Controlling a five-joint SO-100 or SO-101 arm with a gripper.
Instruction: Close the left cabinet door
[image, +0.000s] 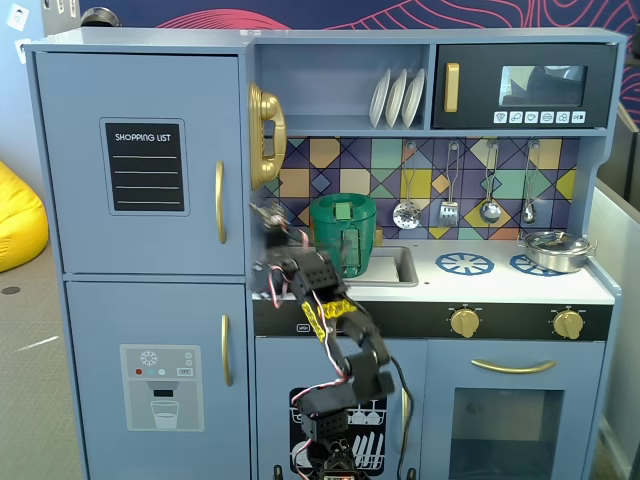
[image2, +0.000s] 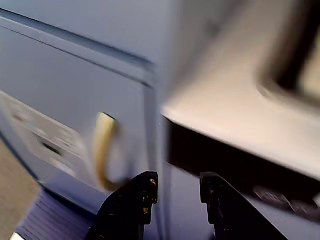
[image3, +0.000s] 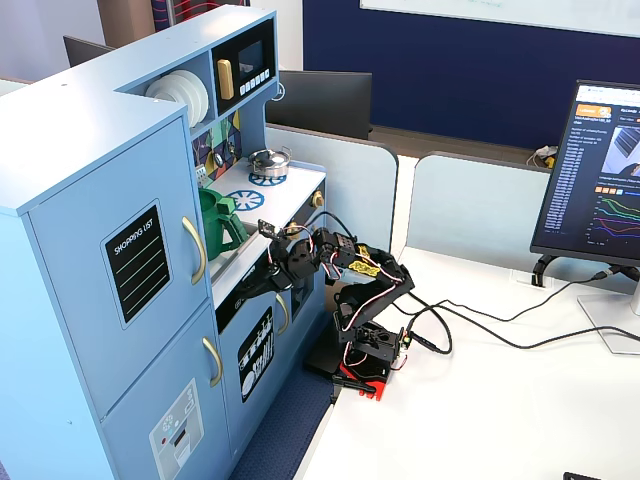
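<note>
Beside the counter (image2: 240, 120), claw (image2: 179, 187) parted, empty

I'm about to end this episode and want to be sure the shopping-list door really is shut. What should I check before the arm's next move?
1. Light-blue door with the black SHOPPING LIST panel flush with the cabinet front: ok, looks shut in both fixed views.
2. Its curved gold handle free of the arm: ok.
3. Black two-finger gripper empty: ok, jaws apart, nothing between.
4. Gripper clear of the lower blue dispenser door: cannot tell; wrist view is blurred.
5. Green plastic watering can undisturbed: ok, upright.
</note>
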